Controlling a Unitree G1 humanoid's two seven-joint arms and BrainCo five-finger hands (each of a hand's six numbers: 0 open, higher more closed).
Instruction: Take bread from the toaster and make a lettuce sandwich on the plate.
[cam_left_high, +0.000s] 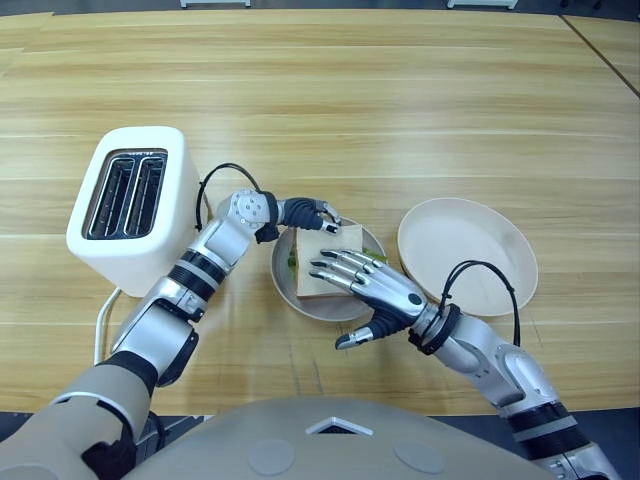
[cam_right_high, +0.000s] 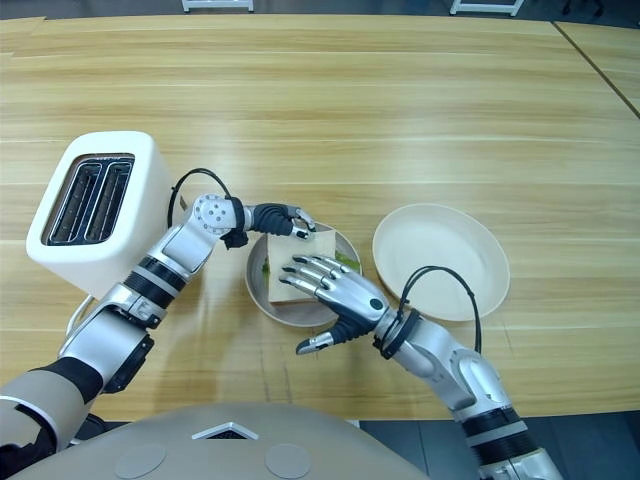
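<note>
Bread slice (cam_left_high: 316, 245), pale, square and soft, tops green lettuce (cam_left_high: 292, 258) on a round beige plate (cam_left_high: 322, 312); left hand (cam_left_high: 305, 214) pinches its far edge, right hand (cam_left_high: 378, 287) lies over it with fingers spread flat. Likely light and crushable: best held by the edges.

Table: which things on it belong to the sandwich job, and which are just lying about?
Job: toaster, plate, bread, lettuce, left hand, right hand.
Lying about: second dish, right of the plate.
</note>
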